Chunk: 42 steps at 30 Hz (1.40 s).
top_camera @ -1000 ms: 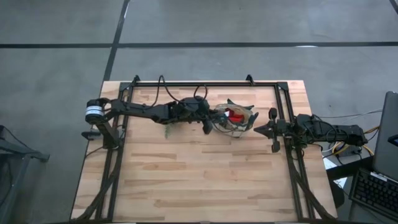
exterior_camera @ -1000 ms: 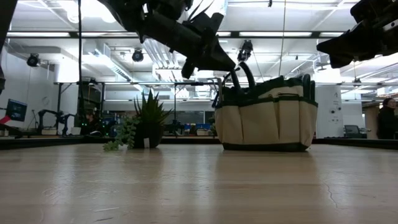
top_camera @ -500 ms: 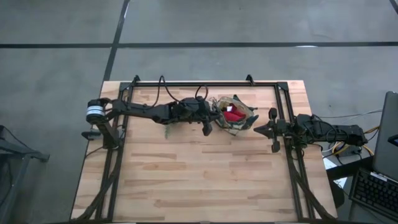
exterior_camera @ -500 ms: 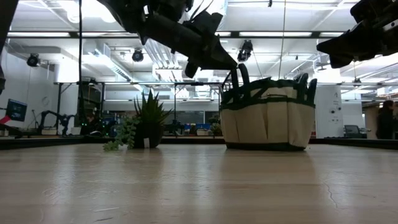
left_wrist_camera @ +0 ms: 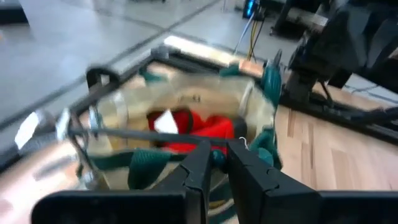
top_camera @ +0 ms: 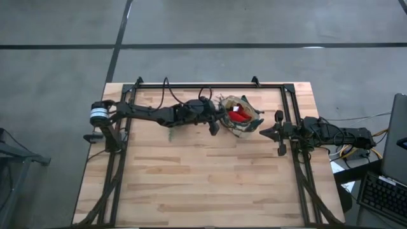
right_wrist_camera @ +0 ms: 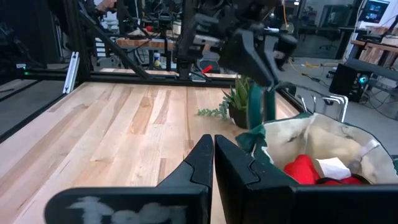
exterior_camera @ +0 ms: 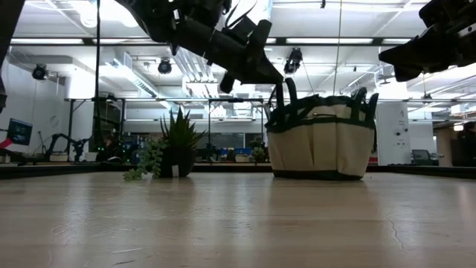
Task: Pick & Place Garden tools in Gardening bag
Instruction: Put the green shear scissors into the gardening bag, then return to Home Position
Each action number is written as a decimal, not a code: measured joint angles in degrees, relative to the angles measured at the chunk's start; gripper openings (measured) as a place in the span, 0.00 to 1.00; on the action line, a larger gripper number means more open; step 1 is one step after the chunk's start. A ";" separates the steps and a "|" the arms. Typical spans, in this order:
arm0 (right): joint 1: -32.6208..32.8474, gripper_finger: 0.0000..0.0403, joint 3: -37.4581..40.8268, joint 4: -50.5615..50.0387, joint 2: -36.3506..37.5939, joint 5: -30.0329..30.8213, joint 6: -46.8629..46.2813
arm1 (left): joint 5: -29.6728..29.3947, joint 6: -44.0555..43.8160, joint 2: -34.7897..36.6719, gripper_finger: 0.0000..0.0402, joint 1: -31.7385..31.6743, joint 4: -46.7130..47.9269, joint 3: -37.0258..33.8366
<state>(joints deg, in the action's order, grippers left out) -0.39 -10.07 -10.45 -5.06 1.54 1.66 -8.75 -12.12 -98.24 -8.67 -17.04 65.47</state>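
The left gripper [left_wrist_camera: 216, 163] pinches the gardening bag's [top_camera: 241, 117] green handle [left_wrist_camera: 151, 163]; a red glove [left_wrist_camera: 199, 129] lies just beyond. The right gripper [right_wrist_camera: 213, 152], pressed together, waits alongside.

- Grey concrete floor [top_camera: 57, 76] around the wooden table [top_camera: 191, 184], dark seam lines across it.
- Open lab hall behind: strip ceiling lights [exterior_camera: 327, 41], white pillar [exterior_camera: 392, 134], workbenches.
- Keyboard [top_camera: 381, 197] and cables on a side desk.
- Black frame rails [right_wrist_camera: 106, 40] edge the table.
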 joint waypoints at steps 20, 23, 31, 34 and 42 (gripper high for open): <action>0.01 0.02 0.00 0.01 0.00 0.00 -0.05 | 0.26 1.01 4.88 0.41 -0.26 4.25 1.46; 0.01 0.02 0.00 -0.01 0.00 -0.02 0.01 | 0.26 2.19 8.57 0.42 -0.26 7.76 1.05; 0.01 0.02 0.00 -0.01 0.00 -0.02 -0.10 | 3.99 5.47 16.71 0.25 0.17 9.10 -5.47; 0.01 0.02 0.00 -0.01 0.00 -0.01 -0.06 | 9.79 6.16 21.24 0.08 0.23 3.39 -12.05; 0.01 0.02 0.00 -0.03 -0.02 0.00 0.01 | 17.89 9.83 34.44 0.02 0.28 -11.82 -30.16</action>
<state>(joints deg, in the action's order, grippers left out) -0.38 -10.07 -10.48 -5.08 1.54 1.67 9.13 -2.29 -63.80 -8.38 -28.86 35.31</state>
